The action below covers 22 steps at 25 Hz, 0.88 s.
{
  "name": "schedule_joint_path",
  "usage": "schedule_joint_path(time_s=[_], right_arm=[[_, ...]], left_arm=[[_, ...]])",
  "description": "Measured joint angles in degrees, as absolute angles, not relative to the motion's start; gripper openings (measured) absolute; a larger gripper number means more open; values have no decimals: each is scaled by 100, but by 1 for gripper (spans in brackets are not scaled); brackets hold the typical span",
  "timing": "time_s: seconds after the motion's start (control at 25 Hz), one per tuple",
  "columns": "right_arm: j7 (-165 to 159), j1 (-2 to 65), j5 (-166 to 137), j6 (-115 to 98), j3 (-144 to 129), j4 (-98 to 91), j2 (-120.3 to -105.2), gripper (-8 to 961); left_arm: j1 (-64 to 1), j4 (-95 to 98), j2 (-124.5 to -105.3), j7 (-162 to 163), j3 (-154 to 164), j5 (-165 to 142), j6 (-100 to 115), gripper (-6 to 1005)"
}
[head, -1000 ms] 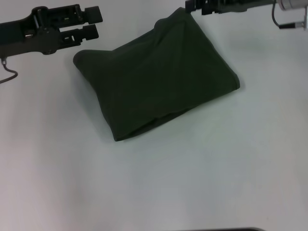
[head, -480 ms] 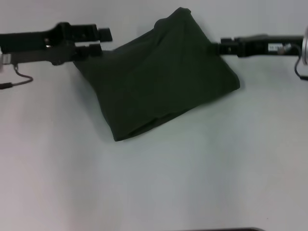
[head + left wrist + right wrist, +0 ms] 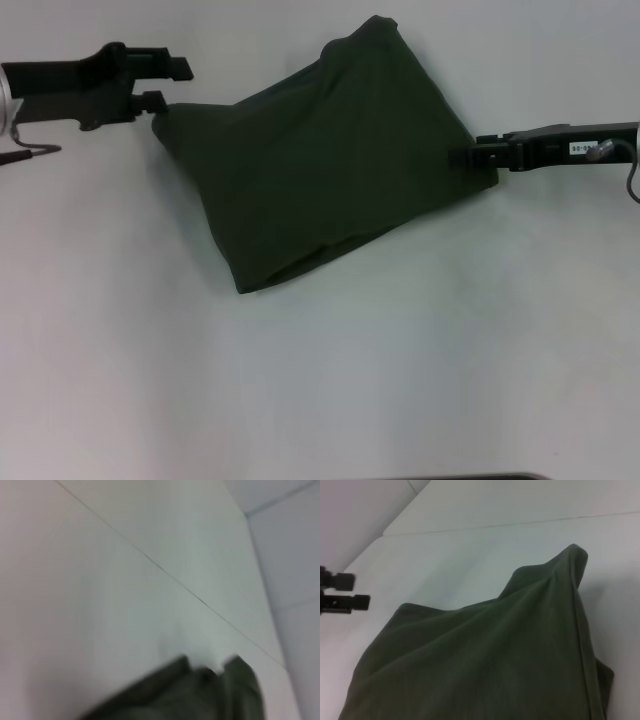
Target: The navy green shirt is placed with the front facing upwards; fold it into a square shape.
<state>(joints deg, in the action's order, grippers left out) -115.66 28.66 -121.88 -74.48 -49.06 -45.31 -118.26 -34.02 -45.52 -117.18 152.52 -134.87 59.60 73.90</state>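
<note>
Left gripper (image 3: 160, 85) now pulled back leftward, jaws apart, tips just touching the left corner of the navy green shirt (image 3: 325, 160). Shirt unmoved, folded into a lopsided four-sided bundle on the white tabletop (image 3: 320, 380). Right gripper (image 3: 462, 157) lower than before, at the right corner; jaws' state unclear.

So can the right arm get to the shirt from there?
Probably yes. The right gripper is already at the shirt's right corner, with only bare table around it. The left gripper sits at the opposite corner.
</note>
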Motion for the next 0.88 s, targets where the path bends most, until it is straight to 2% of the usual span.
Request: schedule_joint_path(time_s=[0.88], right_arm=[[-11572, 2872, -12163, -7388, -4733, -4323, -11828, 656]], left_arm=[[-4216, -3950, -11873, 15522, -13447, 4336, 6560, 608]])
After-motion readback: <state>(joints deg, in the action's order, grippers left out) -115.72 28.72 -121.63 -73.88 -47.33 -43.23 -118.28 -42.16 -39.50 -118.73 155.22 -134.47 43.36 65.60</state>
